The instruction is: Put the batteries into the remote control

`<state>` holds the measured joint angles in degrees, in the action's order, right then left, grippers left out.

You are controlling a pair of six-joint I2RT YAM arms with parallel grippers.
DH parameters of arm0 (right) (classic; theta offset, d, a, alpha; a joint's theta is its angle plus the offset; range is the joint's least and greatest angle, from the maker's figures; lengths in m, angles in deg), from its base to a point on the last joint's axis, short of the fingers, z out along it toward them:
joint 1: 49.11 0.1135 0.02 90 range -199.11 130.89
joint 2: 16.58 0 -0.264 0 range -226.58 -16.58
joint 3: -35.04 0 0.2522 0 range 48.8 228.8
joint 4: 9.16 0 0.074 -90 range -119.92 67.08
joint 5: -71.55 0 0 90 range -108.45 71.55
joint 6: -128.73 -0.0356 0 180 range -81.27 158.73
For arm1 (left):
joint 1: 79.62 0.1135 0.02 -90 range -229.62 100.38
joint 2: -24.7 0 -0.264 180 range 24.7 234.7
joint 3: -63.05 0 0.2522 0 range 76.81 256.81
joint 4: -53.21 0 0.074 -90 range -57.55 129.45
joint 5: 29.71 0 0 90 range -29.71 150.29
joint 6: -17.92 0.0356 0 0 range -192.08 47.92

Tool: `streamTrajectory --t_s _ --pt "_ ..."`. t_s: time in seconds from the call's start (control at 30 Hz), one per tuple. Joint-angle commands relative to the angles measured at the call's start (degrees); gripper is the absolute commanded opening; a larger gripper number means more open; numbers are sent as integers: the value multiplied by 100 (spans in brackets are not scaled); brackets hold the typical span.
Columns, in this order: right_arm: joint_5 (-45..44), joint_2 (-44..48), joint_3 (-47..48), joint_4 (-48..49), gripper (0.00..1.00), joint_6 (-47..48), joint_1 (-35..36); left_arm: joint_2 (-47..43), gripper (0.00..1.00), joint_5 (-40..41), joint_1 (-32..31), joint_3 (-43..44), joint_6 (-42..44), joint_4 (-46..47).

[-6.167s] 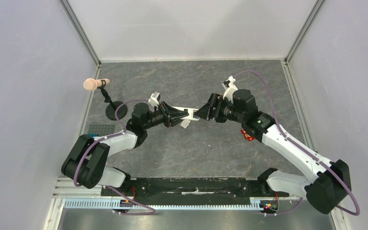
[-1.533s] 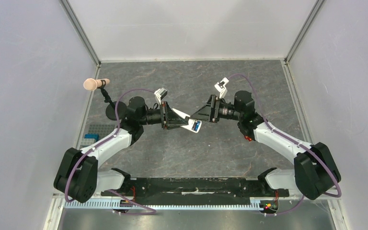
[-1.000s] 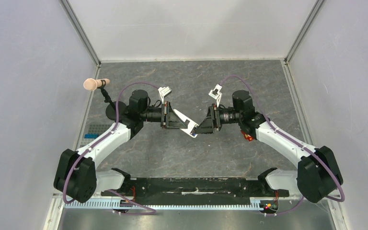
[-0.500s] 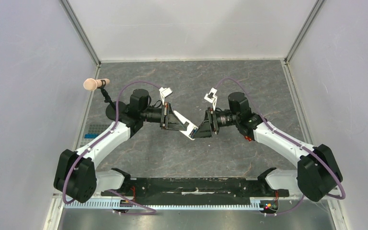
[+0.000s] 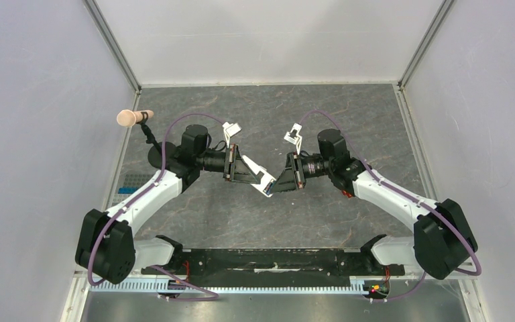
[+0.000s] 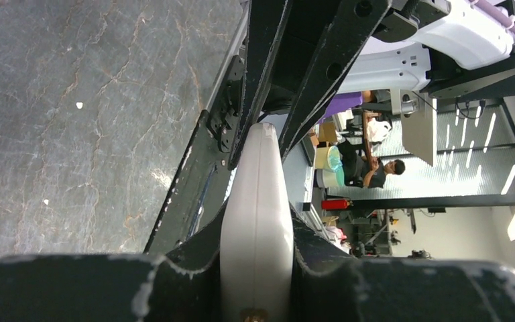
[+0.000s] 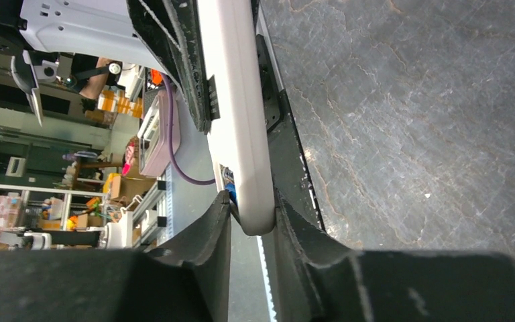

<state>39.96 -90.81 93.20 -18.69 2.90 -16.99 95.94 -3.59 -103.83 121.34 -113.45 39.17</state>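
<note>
The remote control was held up off the grey table, about midway between its left and right sides, and gripped at both ends. The left gripper was clamped on its left end and the right gripper on its right end, each pair of fingers pressed against the white casing. In the wrist views it showed edge-on as a slim white slab, and a sliver of blue sat against its side just beside a right finger — whether that was a battery could not be told.
</note>
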Motion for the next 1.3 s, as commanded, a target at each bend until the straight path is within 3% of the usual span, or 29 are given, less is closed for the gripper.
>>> streamTrajectory --t_s 0.0,0.13,0.3,0.4,0.67,0.87,0.93,1.1,1.27 --pt "-126 -40 148 264 22 -69 10 -88 2 -298 3 194 194 58" --pt "-164 -43 131 346 25 -211 16 -80 2 -279 2 196 217 56" --pt "-214 135 128 514 66 -386 13 -73 2 -70 12 240 223 56" --pt "-342 274 154 550 74 -478 1 -106 2 64 11 266 294 62" --pt "-1167 627 -481 1556 74 -1346 -21 -236 2 336 16 184 53 251" --pt "-2560 1245 -1523 3350 73 -2556 -2 -776 2 1246 15 -621 -1369 2172" --pt "-2847 1295 -1607 3425 72 -2697 2 -912 2 1379 10 -923 -1799 2969" --pt "-2818 1211 -1603 3924 71 -2998 15 -1134 2 1580 11 -1039 -1772 3019" --pt "-2686 986 -1390 3812 67 -3050 14 -1179 2 1727 10 -1103 -1891 3150"
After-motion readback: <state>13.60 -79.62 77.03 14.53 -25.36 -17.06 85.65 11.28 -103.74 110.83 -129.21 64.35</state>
